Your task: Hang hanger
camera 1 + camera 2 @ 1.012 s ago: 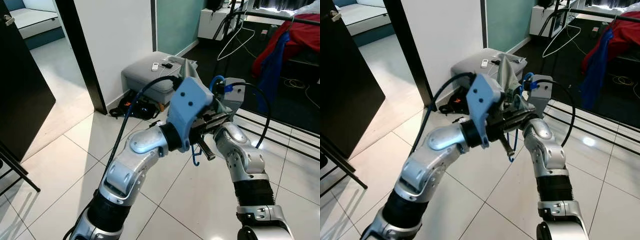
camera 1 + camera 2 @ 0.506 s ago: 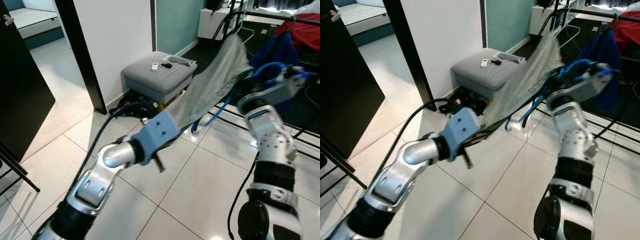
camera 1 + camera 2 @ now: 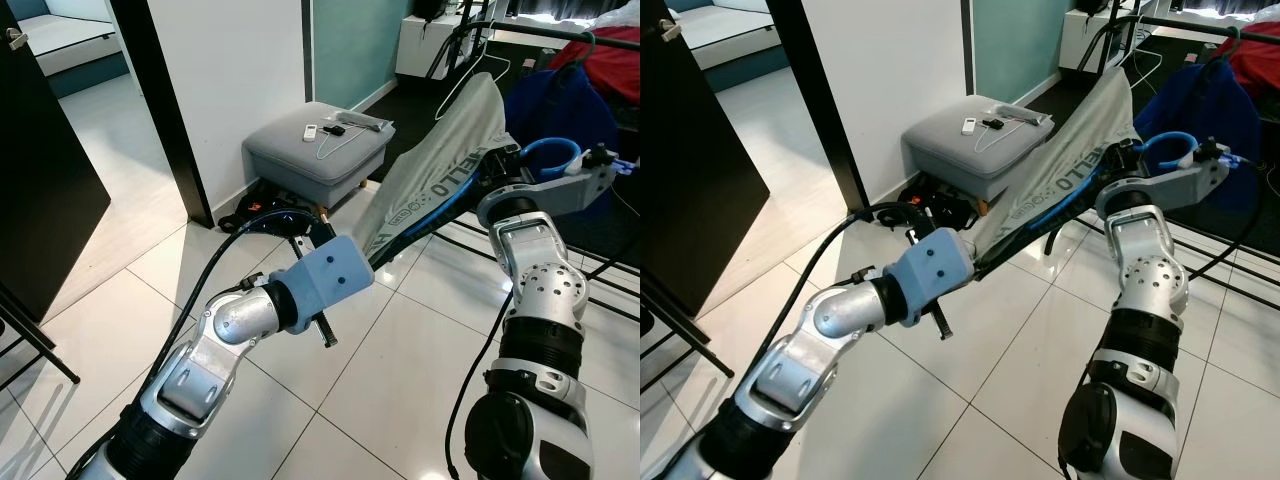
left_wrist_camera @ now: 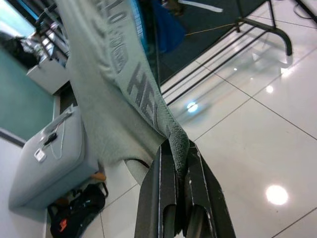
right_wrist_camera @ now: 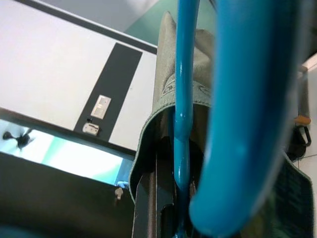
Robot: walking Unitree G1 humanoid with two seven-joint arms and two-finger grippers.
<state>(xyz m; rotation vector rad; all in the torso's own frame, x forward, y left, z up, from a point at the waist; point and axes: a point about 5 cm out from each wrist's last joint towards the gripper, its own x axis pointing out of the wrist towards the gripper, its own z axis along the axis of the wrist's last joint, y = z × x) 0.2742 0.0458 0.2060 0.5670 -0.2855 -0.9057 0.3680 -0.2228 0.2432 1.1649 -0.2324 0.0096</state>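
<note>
Stretching a grey shirt (image 3: 440,180) on a blue hanger (image 5: 184,99) between both arms: right gripper (image 5: 171,198) clamps hanger + collar near the rack rail (image 3: 560,32), left gripper (image 4: 177,171) pinches the hem low; long axis slants up twd rail, right arm nearer

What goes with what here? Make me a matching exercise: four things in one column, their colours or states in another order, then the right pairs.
Things:
1. shirt
2. hanger
3. footstool
4. left gripper

States:
A. blue, held at the right gripper
B. shut on a hem of cloth
C. grey, with a remote on top
D. grey-green, stretched between both arms

Pairs: 1-D, 2-A, 3-C, 4-B
</note>
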